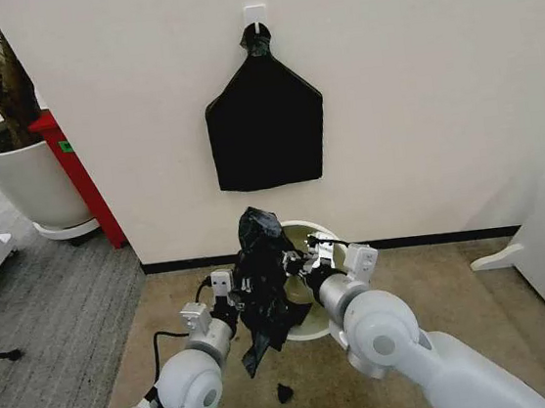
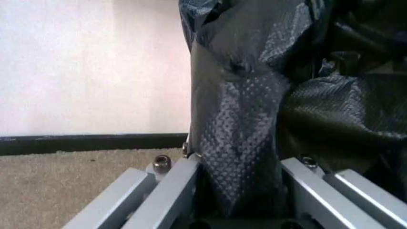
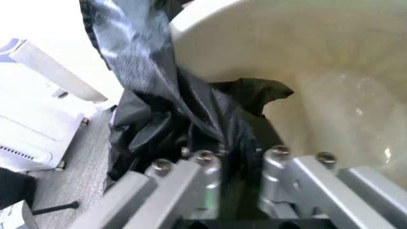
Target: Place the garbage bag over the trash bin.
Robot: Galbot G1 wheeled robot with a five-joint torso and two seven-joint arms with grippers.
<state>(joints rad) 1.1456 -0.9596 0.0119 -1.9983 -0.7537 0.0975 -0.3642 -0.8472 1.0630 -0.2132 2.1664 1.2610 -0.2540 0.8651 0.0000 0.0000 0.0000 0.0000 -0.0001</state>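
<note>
Pinched in both my grippers, left (image 2: 239,200) and right (image 3: 239,191): garbage bag (image 1: 262,284) | bunched at trash bin (image 1: 311,323) near rim, unopened | light, limp, slippery film; grip the hem edge.

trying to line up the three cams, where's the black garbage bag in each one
Head view: the garbage bag hangs crumpled at centre, between both grippers, over the trash bin's left rim.
Left wrist view: it rises from between the left gripper's fingers.
Right wrist view: it is bunched beside the bin wall.
Shared landmark: the bag itself.
</note>
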